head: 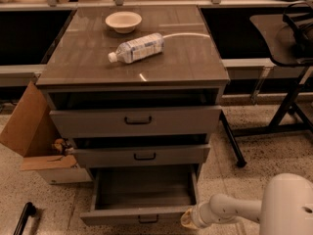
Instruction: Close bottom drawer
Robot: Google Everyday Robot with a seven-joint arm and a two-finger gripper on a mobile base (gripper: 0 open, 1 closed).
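Observation:
The bottom drawer (142,192) is the lowest of three grey-brown drawers in the cabinet. It stands pulled out, its wide plain tray bare. Its low front panel carries a small black bar handle (147,220) near the bottom edge of the view. My white arm reaches in from the lower right. The gripper (188,220) is at the right end of the drawer's front panel, touching or nearly touching its corner. The middle drawer (142,155) and the top drawer (137,121) each stand slightly out.
A plastic bottle (137,48) lies on the cabinet top beside a white bowl (123,21). An open cardboard box (36,136) stands on the floor left of the cabinet. A black stand's legs (274,126) are to the right. A black bar (23,218) lies at lower left.

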